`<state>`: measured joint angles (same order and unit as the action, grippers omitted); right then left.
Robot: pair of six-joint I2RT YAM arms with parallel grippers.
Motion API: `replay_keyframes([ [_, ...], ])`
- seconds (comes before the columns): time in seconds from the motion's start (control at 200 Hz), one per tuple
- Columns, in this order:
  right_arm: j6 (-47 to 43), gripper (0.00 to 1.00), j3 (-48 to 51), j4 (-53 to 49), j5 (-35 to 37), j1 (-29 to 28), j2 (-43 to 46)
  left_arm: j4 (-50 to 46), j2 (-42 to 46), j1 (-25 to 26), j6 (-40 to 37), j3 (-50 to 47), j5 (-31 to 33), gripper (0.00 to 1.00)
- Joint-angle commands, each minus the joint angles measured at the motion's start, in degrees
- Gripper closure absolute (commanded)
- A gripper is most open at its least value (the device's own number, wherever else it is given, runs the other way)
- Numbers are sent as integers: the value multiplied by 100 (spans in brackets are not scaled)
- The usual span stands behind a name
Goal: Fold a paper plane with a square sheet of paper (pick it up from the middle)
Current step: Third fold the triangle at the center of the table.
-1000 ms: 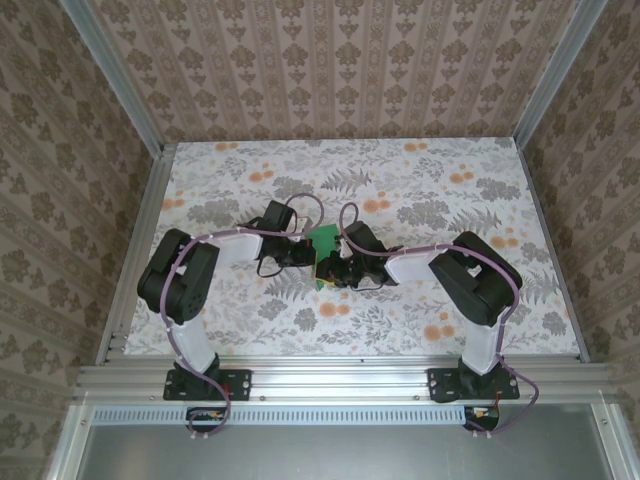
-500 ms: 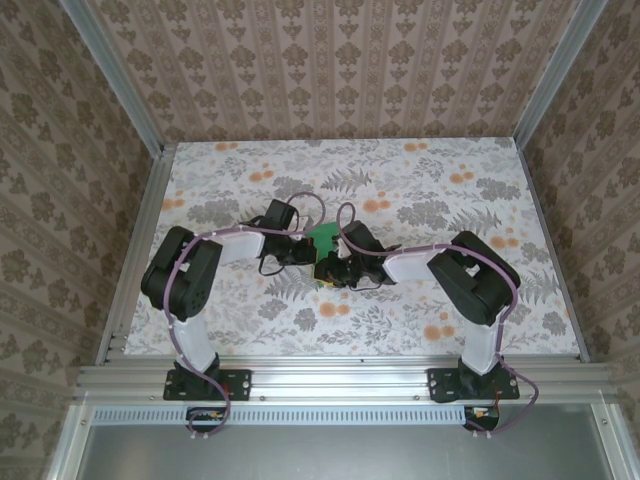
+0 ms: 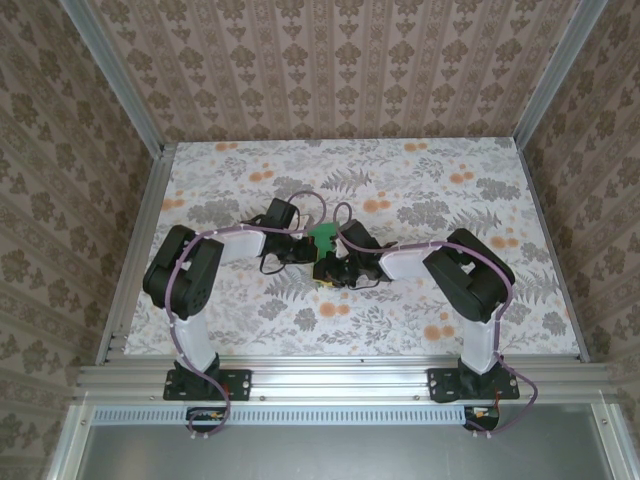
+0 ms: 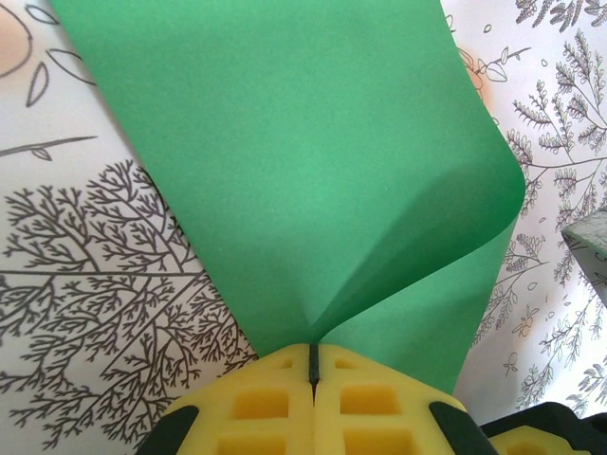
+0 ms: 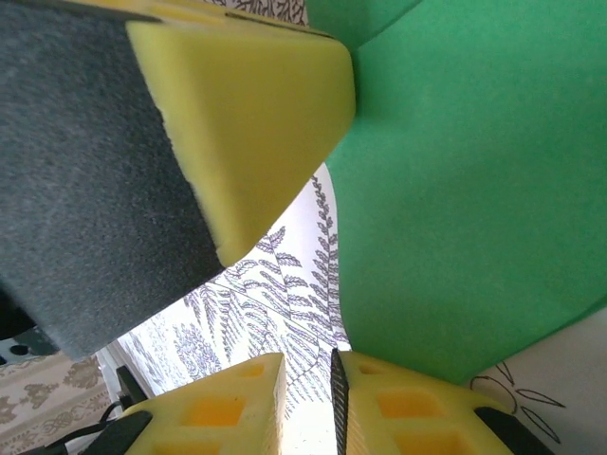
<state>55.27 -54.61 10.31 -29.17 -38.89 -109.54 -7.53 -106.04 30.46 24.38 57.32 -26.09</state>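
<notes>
The square sheet of paper [image 4: 303,161] is bright green and bowed, with one side curling up and over. My left gripper [image 4: 313,353] is shut on its near edge, the yellow pads pressed together with the sheet pinched between them. In the top view the paper [image 3: 322,238] sits mid-table between both wrists, with the left gripper [image 3: 314,258] just left of the right gripper [image 3: 329,272]. My right gripper [image 5: 308,379] stands open by a narrow gap, with bare table showing between its fingers. The paper [image 5: 465,190] lies just beyond its right finger. The left gripper's yellow finger [image 5: 247,104] looms close at upper left.
The floral tabletop [image 3: 420,190] spreads around both arms, bounded by aluminium rails [image 3: 140,240] and patterned walls. Both arms [image 3: 460,270] bend inward and meet mid-table, their cables looping over the wrists.
The right gripper's jaws are still parted slightly. Both wrists have crept a little farther from the bases. Less green shows below them.
</notes>
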Motion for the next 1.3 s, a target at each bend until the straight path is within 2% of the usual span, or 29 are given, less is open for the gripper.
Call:
replay_keyframes([
  [0.0,-193,75,-22,-94,9,-14,295,-98,-112,48,32,72,99,100],
  [0.21,-684,72,203,-846,782,184,920,-100,-2,57,36,56,17,100],
  [0.37,-766,70,11,-1530,1403,224,851,-112,159,80,15,66,-54,100],
  [0.48,-737,69,-76,-1652,1651,231,793,-162,246,92,-10,105,-64,100],
  [0.65,-848,63,-210,-1572,1731,250,808,-247,310,123,-47,160,-82,100],
  [1.295,-989,62,-768,-1429,1645,405,148,-269,206,127,-19,216,131,100],
])
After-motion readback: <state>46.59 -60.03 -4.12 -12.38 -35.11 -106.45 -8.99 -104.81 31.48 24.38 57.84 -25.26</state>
